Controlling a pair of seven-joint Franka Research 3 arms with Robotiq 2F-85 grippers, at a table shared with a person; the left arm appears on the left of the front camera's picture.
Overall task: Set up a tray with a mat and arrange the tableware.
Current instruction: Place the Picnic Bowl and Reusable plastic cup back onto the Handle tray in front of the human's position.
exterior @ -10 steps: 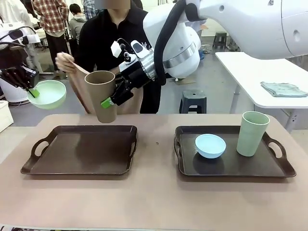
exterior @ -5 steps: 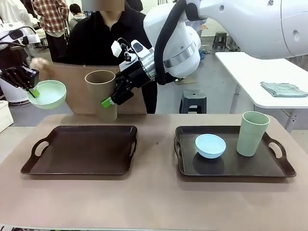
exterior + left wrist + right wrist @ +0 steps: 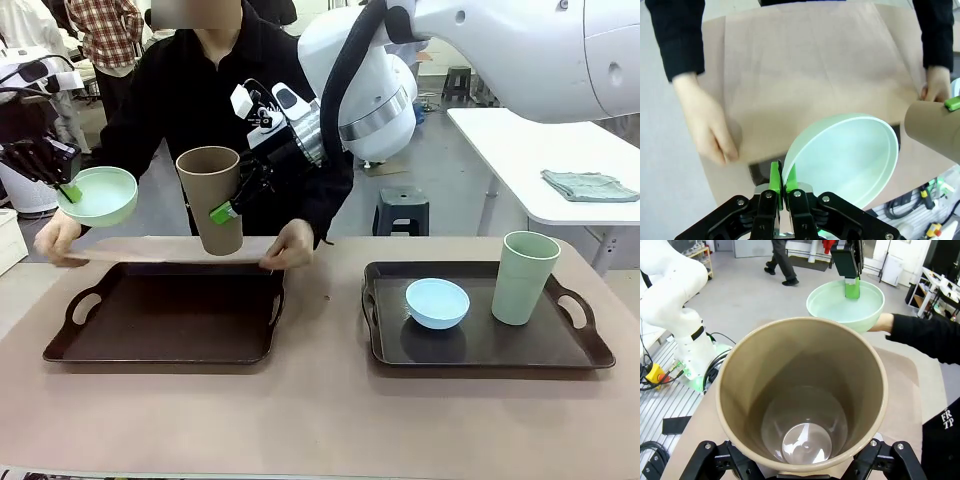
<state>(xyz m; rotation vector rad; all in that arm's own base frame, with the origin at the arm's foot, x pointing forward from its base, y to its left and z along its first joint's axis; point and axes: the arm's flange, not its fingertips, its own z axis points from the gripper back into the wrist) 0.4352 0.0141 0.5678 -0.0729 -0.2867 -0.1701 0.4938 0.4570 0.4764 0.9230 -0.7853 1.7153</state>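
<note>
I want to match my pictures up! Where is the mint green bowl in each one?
Front view: the mint green bowl is at the far left, up in the air, pinched by the robot's left hand.
Left wrist view: the bowl is at the bottom middle, its rim pinched between the fingers.
Right wrist view: the bowl is at the top middle, beyond the cup's rim.
Shared landmark: the tan-brown cup, close to the bowl in every view.

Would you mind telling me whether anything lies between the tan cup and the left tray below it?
Yes. The person is holding the mat flat above the left tray's far edge, apparently just beneath the tan cup; it is not yet laid down.
</note>
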